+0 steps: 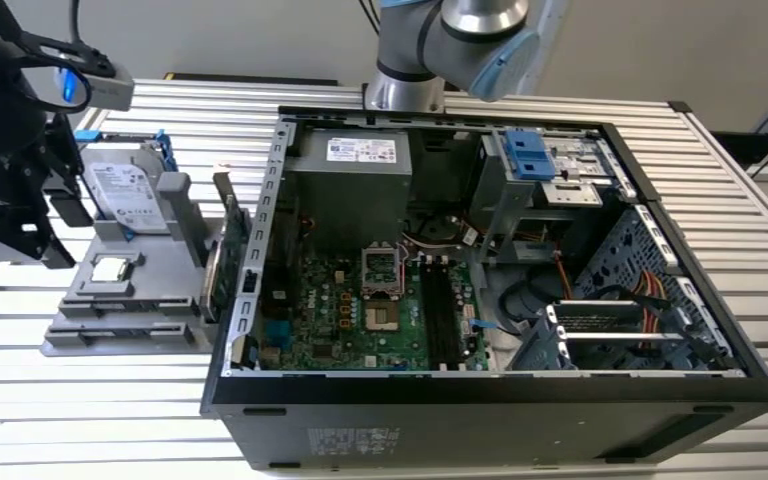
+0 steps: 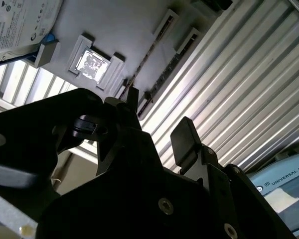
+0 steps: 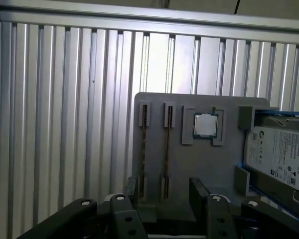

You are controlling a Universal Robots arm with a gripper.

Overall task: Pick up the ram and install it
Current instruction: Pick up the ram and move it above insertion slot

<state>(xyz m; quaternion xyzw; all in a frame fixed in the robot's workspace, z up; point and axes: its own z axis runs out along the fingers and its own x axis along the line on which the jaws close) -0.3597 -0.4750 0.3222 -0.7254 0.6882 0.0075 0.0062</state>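
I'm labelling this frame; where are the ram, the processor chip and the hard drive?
ram (image 3: 166,149): first wrist view, upper edge of the stick nearer the processor chip.
processor chip (image 3: 206,125): first wrist view, middle of its metal lid.
hard drive (image 3: 276,154): first wrist view, its white label.

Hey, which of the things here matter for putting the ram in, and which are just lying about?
For the job: ram in its tray slot, open claw, motherboard slots, case.
Lying about: hard drive, CPU, green card.
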